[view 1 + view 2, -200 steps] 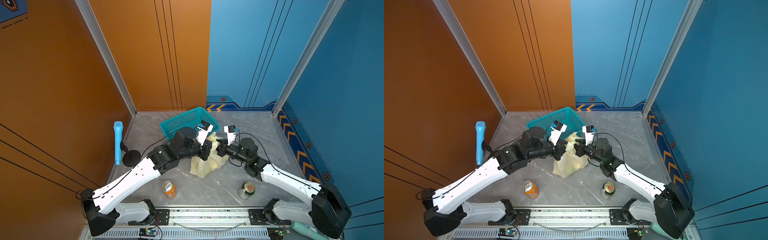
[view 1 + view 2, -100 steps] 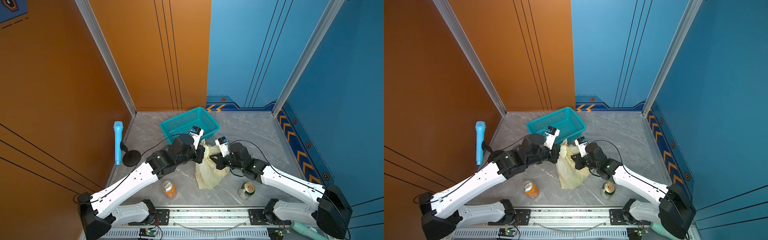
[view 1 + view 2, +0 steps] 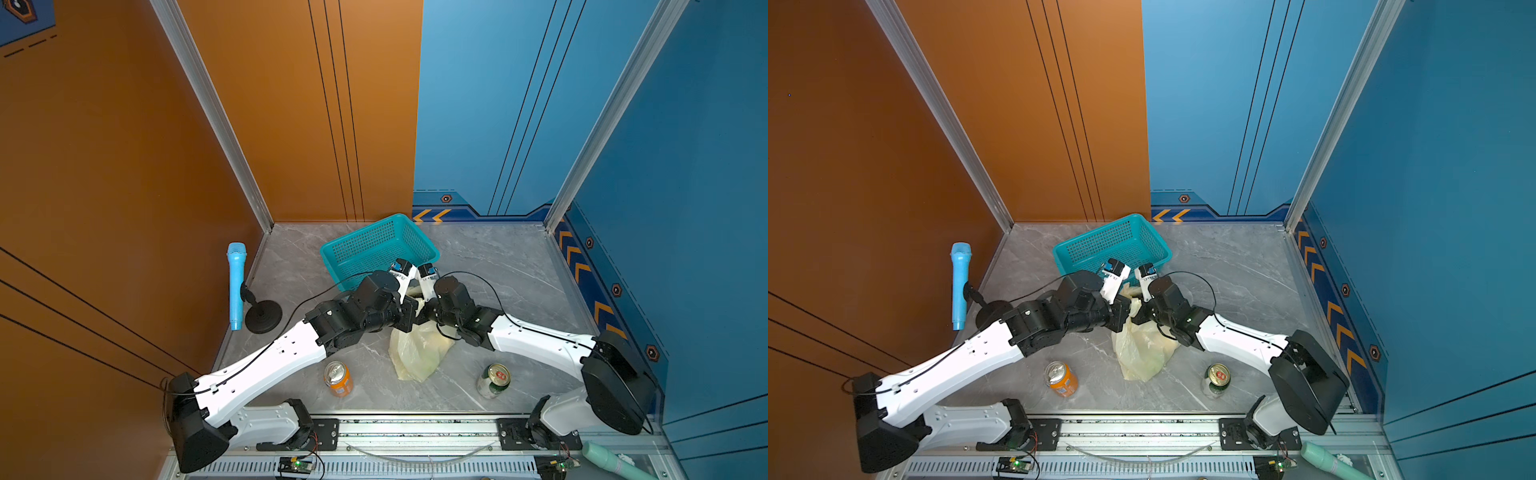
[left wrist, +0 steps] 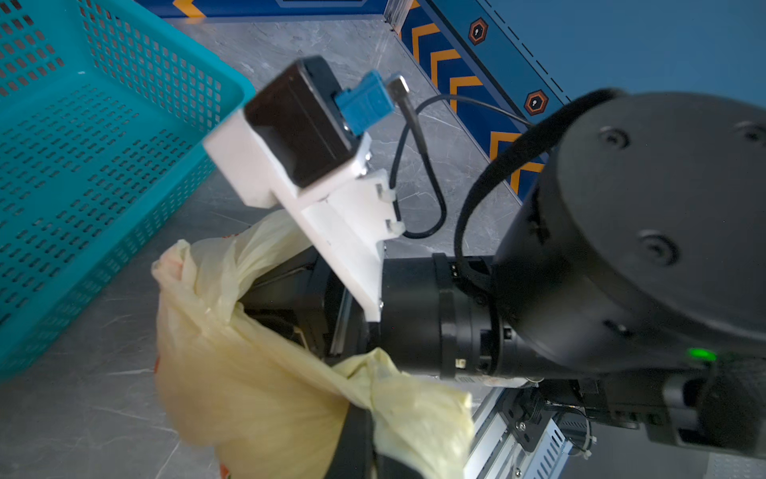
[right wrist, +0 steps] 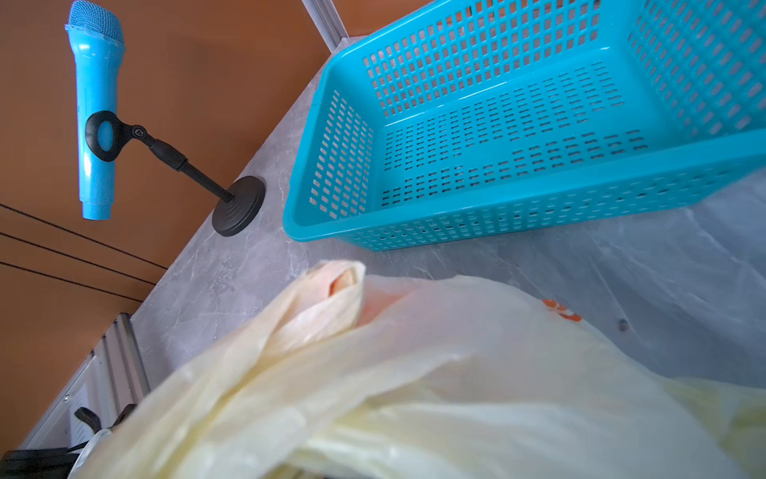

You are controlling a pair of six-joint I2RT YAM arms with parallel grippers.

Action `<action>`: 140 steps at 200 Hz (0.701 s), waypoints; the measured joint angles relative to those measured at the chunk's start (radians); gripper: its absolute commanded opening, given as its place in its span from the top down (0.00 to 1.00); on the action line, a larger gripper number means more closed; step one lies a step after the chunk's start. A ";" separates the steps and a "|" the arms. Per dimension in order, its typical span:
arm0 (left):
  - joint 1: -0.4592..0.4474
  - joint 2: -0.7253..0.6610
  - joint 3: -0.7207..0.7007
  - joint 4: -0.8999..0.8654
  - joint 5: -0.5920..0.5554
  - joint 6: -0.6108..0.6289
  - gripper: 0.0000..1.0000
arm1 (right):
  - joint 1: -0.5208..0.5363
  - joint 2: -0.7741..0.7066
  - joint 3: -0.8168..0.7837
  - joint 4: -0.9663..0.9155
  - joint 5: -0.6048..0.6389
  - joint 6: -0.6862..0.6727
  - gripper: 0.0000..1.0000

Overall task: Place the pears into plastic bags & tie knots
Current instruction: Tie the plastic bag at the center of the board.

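Note:
The pale-yellow plastic bag [image 3: 417, 353] [image 3: 1142, 349] lies bulging on the grey floor in both top views, its top drawn up between my two grippers. In the left wrist view my left gripper [image 4: 373, 448] is shut on a twisted strip of the bag [image 4: 257, 385]. My right gripper [image 3: 424, 309] faces it closely, and the other handle runs into its jaws. In the right wrist view the bag [image 5: 414, 373] covers those jaws. The pears are hidden inside the bag.
A teal mesh basket [image 3: 378, 249] [image 5: 497, 124] stands just behind the grippers with nothing in it. An orange can [image 3: 338, 379] and a green can [image 3: 492, 380] stand near the front rail either side of the bag. A blue microphone [image 3: 236, 286] on its stand is at the left wall.
Both wrists moved down and came close together near the basket. The bag's body has slid toward the front edge and hangs longer.

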 measured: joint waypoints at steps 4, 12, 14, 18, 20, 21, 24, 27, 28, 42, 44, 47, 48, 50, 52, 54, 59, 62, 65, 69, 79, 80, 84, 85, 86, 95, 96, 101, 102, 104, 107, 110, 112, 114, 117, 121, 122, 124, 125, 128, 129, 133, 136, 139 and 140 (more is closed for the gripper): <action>-0.003 0.005 0.000 0.000 -0.002 0.000 0.94 | -0.001 0.008 0.000 0.015 -0.014 0.005 1.00; -0.008 0.012 0.000 -0.001 -0.010 -0.002 0.83 | -0.003 0.021 -0.001 0.040 -0.046 0.015 1.00; -0.008 0.013 0.000 -0.001 -0.010 -0.001 0.80 | -0.004 0.023 -0.002 0.042 -0.051 0.015 1.00; -0.009 0.013 0.000 0.001 -0.010 -0.002 0.73 | -0.007 0.027 -0.004 0.052 -0.066 0.019 1.00; -0.010 0.013 0.001 0.002 -0.010 -0.004 0.68 | -0.008 0.029 -0.005 0.058 -0.074 0.021 1.00; -0.011 0.013 0.002 0.002 -0.010 -0.002 0.67 | -0.008 0.030 -0.005 0.059 -0.077 0.021 1.00; -0.013 0.013 0.003 0.001 -0.011 0.005 0.60 | -0.011 0.032 -0.008 0.068 -0.087 0.026 1.00; -0.016 0.013 0.005 0.004 -0.009 -0.001 0.54 | -0.013 0.034 -0.011 0.077 -0.098 0.027 1.00; -0.017 0.013 0.006 0.004 -0.009 0.002 0.52 | -0.013 0.034 -0.011 0.079 -0.101 0.027 1.00; -0.035 0.008 0.019 0.007 -0.011 0.013 0.35 | -0.021 0.035 -0.028 0.118 -0.148 0.043 1.00; -0.036 0.006 0.021 0.006 -0.013 0.019 0.33 | -0.022 0.035 -0.031 0.122 -0.156 0.043 1.00; -0.039 0.002 0.023 0.007 -0.014 0.014 0.31 | -0.023 0.035 -0.034 0.128 -0.162 0.046 1.00; -0.040 0.001 0.023 0.007 -0.015 0.017 0.30 | -0.024 0.035 -0.035 0.129 -0.166 0.046 1.00; -0.042 -0.003 0.024 0.006 -0.018 0.027 0.29 | -0.025 0.035 -0.037 0.133 -0.171 0.046 1.00; -0.044 -0.007 0.024 0.006 -0.021 0.020 0.28 | -0.026 0.035 -0.040 0.136 -0.179 0.046 1.00; -0.044 -0.012 0.024 0.004 -0.023 0.023 0.27 | -0.027 0.035 -0.041 0.138 -0.183 0.047 1.00; -0.043 -0.025 0.024 -0.001 -0.029 0.026 0.25 | -0.028 0.035 -0.045 0.140 -0.195 0.049 1.00; -0.043 -0.033 0.024 -0.005 -0.035 0.035 0.24 | -0.028 0.035 -0.045 0.143 -0.199 0.049 1.00; -0.040 -0.041 0.024 -0.008 -0.042 0.036 0.23 | -0.029 0.035 -0.046 0.143 -0.205 0.049 1.00; -0.036 -0.054 0.024 -0.014 -0.047 0.040 0.22 | -0.029 0.035 -0.046 0.143 -0.214 0.049 1.00; -0.023 -0.089 0.023 -0.024 -0.063 0.048 0.20 | -0.030 0.035 -0.046 0.143 -0.224 0.049 1.00; -0.021 -0.094 0.023 -0.025 -0.064 0.048 0.20 | -0.030 0.035 -0.046 0.143 -0.227 0.049 1.00; -0.016 -0.111 0.022 -0.026 -0.069 0.054 0.19 | -0.030 0.035 -0.046 0.143 -0.231 0.049 1.00; -0.014 -0.114 0.022 -0.027 -0.069 0.053 0.19 | -0.030 0.035 -0.046 0.143 -0.231 0.049 1.00; -0.014 -0.116 0.022 -0.027 -0.070 0.052 0.19 | -0.030 0.035 -0.046 0.142 -0.232 0.049 1.00; 0.000 -0.155 0.018 -0.031 -0.081 0.057 0.19 | -0.030 0.035 -0.048 0.140 -0.238 0.048 1.00; 0.003 -0.162 0.017 -0.031 -0.083 0.057 0.19 | -0.030 0.035 -0.048 0.139 -0.238 0.048 1.00; 0.012 -0.182 0.013 -0.033 -0.089 0.058 0.19 | -0.030 0.035 -0.048 0.134 -0.239 0.048 1.00; 0.013 -0.185 0.012 -0.034 -0.090 0.058 0.18 | -0.030 0.035 -0.048 0.132 -0.239 0.048 1.00; 0.018 -0.194 0.010 -0.034 -0.093 0.060 0.18 | -0.030 0.035 -0.048 0.130 -0.238 0.046 1.00; 0.024 -0.208 0.005 -0.035 -0.097 0.060 0.18 | -0.030 0.035 -0.048 0.125 -0.239 0.045 1.00; 0.029 -0.219 0.002 -0.036 -0.100 0.061 0.19 | -0.030 0.035 -0.048 0.121 -0.238 0.044 1.00; 0.033 -0.228 -0.002 -0.036 -0.102 0.061 0.20 | -0.030 0.035 -0.048 0.118 -0.238 0.043 1.00; 0.037 -0.235 -0.006 -0.037 -0.104 0.061 0.21 | -0.030 0.035 -0.048 0.114 -0.238 0.043 1.00; 0.042 -0.246 -0.011 -0.038 -0.108 0.061 0.24 | -0.030 0.035 -0.048 0.108 -0.238 0.041 1.00; 0.050 -0.260 -0.019 -0.040 -0.113 0.062 0.29 | -0.030 0.035 -0.048 0.100 -0.238 0.040 1.00; 0.053 -0.265 -0.023 -0.042 -0.115 0.059 0.30 | -0.029 0.035 -0.048 0.098 -0.238 0.039 1.00; 0.057 -0.271 -0.026 -0.043 -0.117 0.057 0.33 | -0.029 0.035 -0.048 0.093 -0.237 0.037 1.00; 0.058 -0.273 -0.028 -0.044 -0.118 0.059 0.35 | -0.029 0.035 -0.048 0.090 -0.237 0.036 1.00; 0.064 -0.282 -0.035 -0.048 -0.123 0.060 0.39 | -0.029 0.035 -0.048 0.086 -0.237 0.035 1.00; 0.066 -0.283 -0.036 -0.049 -0.124 0.055 0.40 | -0.029 0.035 -0.048 0.080 -0.236 0.033 1.00; 0.074 -0.292 -0.045 -0.054 -0.129 0.060 0.44 | -0.029 0.035 -0.048 0.070 -0.234 0.031 1.00; 0.081 -0.297 -0.051 -0.059 -0.134 0.046 0.46 | -0.029 0.035 -0.048 0.063 -0.234 0.028 1.00; 0.088 -0.299 -0.056 -0.066 -0.137 0.052 0.48 | -0.028 0.035 -0.048 0.054 -0.234 0.025 1.00; 0.090 -0.300 -0.057 -0.068 -0.137 0.055 0.49 | -0.027 0.035 -0.048 0.050 -0.234 0.024 1.00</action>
